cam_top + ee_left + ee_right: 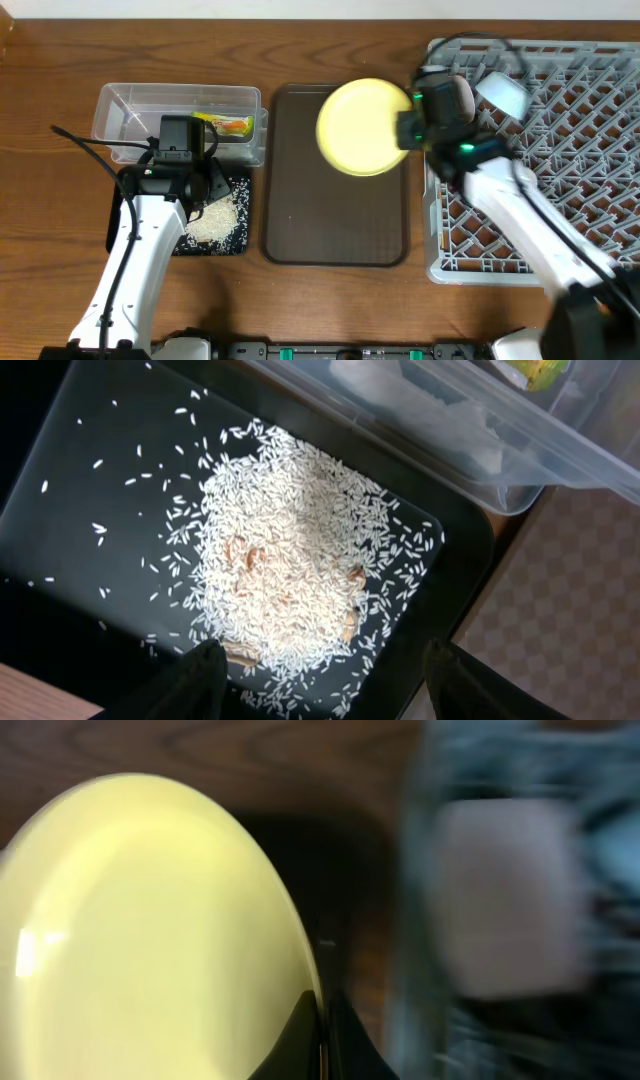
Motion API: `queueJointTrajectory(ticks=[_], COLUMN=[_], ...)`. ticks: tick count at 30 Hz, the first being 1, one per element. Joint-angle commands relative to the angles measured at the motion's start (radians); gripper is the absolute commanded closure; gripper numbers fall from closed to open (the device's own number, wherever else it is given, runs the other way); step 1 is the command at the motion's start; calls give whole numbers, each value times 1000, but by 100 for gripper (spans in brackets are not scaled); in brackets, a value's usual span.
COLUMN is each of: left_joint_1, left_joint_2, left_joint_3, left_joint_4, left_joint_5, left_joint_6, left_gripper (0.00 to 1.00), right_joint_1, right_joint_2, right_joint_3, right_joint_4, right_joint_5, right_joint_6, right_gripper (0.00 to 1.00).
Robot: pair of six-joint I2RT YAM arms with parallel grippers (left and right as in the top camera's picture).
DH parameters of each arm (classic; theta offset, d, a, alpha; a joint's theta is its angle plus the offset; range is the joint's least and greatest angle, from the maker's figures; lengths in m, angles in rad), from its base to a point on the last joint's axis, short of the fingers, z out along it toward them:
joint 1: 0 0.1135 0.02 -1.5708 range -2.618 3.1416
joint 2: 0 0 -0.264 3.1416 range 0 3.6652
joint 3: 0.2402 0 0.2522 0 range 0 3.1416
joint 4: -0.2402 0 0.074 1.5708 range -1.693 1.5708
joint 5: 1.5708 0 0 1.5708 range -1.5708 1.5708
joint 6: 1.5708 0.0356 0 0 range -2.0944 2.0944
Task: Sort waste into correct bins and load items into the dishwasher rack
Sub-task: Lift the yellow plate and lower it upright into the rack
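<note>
My right gripper (405,130) is shut on the rim of the round yellow plate (362,127) and holds it above the brown tray, just left of the grey dishwasher rack (560,160). In the right wrist view the plate (140,940) fills the left and my fingers (322,1030) pinch its edge; the rest is blurred. My left gripper (325,670) is open and empty above the black tray (60,480), where the white rice (290,560) lies in a pile. The green-and-yellow wrapper (228,124) lies in the clear tub (130,100). A pale bowl (502,94) sits in the rack.
The large brown serving tray (335,215) lies in the middle between the bins and the rack. The black tray (240,235) sits in front of the clear tub. Black cables run over the rack's top left corner (470,45).
</note>
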Motion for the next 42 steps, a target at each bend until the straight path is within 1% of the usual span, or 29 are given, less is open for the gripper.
queueJointTrajectory(ticks=[1, 4, 8, 14, 16, 18, 21, 26, 31, 36, 37, 39, 40, 42], left_joint_1=[4, 4, 4, 4, 4, 4, 4, 4, 4, 4, 4, 4, 4, 4], left_joint_2=[-5, -5, -5, -5, -5, -5, -5, -5, -5, -5, -5, -5, -5, -5], left_joint_3=[-6, -6, -6, -6, -6, -6, -6, -6, -6, -6, -6, -6, -6, -6], left_joint_4=[0, 0, 1, 1, 1, 1, 0, 0, 4, 3, 3, 4, 3, 3], left_joint_5=[-5, -5, -5, -5, -5, -5, -5, -5, -5, -5, -5, -5, -5, -5], left_joint_6=[-5, -5, -5, -5, -5, -5, -5, -5, -5, -5, -5, -5, -5, -5], left_gripper=[34, 34, 34, 34, 34, 34, 34, 34, 34, 34, 34, 34, 34, 34], right_joint_1=[-61, -121, -185, -224, -229, -230, -230, -233, -233, -233, -233, -233, -233, -233], right_joint_2=[-86, -151, -217, -259, -255, -251, -245, -242, -238, -237, -237, -237, -237, -237], right_joint_3=[-1, -1, -1, -1, -1, -1, -1, -3, -3, -3, -3, -3, -3, -3], right_joint_4=[-50, -100, -113, -116, -117, -118, -146, -224, -264, -299, -300, -299, -299, -296], right_joint_5=[82, 164, 267, 409, 491, 540, 552, 580, 488, 337, 297, 217, 180, 138], right_joint_6=[-127, -227, -363, -592, -639, -655, -679, -664, -637, -540, -520, -491, -485, -478], right_gripper=[99, 99, 99, 99, 99, 99, 99, 99, 99, 98, 92, 70, 66, 64])
